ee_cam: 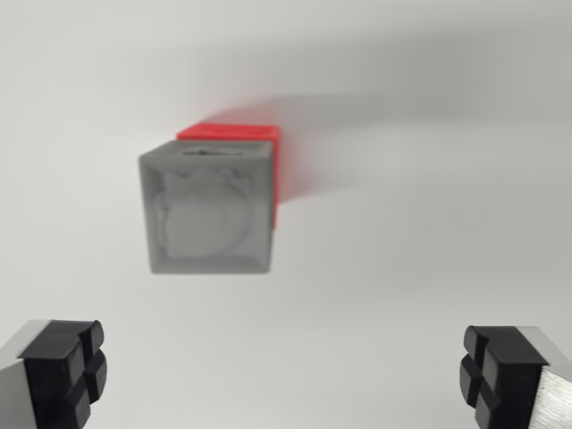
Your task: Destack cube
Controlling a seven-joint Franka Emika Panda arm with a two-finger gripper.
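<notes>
A grey cube (207,207) with a round embossed top face sits on a red cube (273,170), of which only the far edge and right side show. The stack lies left of centre in the wrist view, on a white surface. My gripper (284,375) is open, its two black fingertips (67,371) at the bottom corners of the view, wide apart. It is above and short of the stack, with nothing between the fingers.
The white tabletop (429,134) fills the view around the stack. A soft shadow stretches from the cubes toward the upper right.
</notes>
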